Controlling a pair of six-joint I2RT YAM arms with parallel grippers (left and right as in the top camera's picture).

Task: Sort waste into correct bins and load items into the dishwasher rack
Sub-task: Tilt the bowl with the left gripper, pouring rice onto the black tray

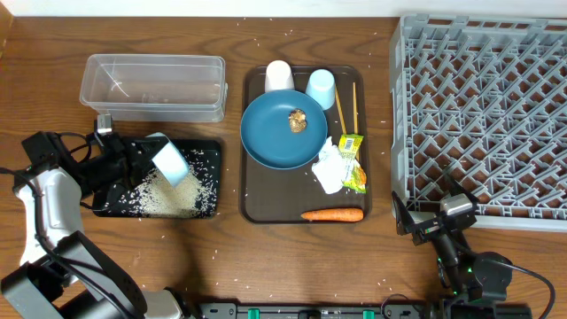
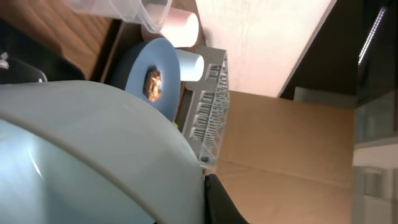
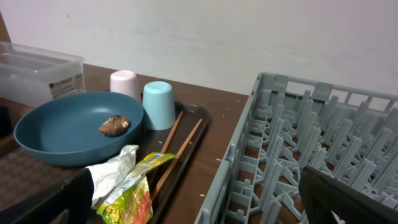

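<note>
Dark wood counter (image 1: 230,257), flecked with stray grains, below a pale wall. Clamped tight on the rim of the pale blue-white bowl (image 1: 170,162): the left hand (image 1: 146,161), bowl mouth tipped down over the black tray (image 1: 215,149) at near left. Heaped under it in that tray, loose white rice (image 1: 173,195). Just on the far side, the clear tub (image 1: 151,84). Spread wide and holding nothing, the right hand (image 1: 415,223), low by the near corner of the dishwasher rack (image 1: 483,106). Probably light but hard, smooth and breakable, that bowl; likely to slip from a rim pinch, so best gripped well over the lip and carried low to the rack at right. Waiting on the brown serving tray (image 1: 257,211): dark blue plate (image 1: 270,137) with a brown lump (image 1: 297,120), white cup (image 1: 279,75), light blue cup (image 1: 320,87), chopsticks (image 1: 338,106), tissue (image 1: 330,168), wrapper (image 1: 353,159), carrot (image 1: 332,213).
</note>
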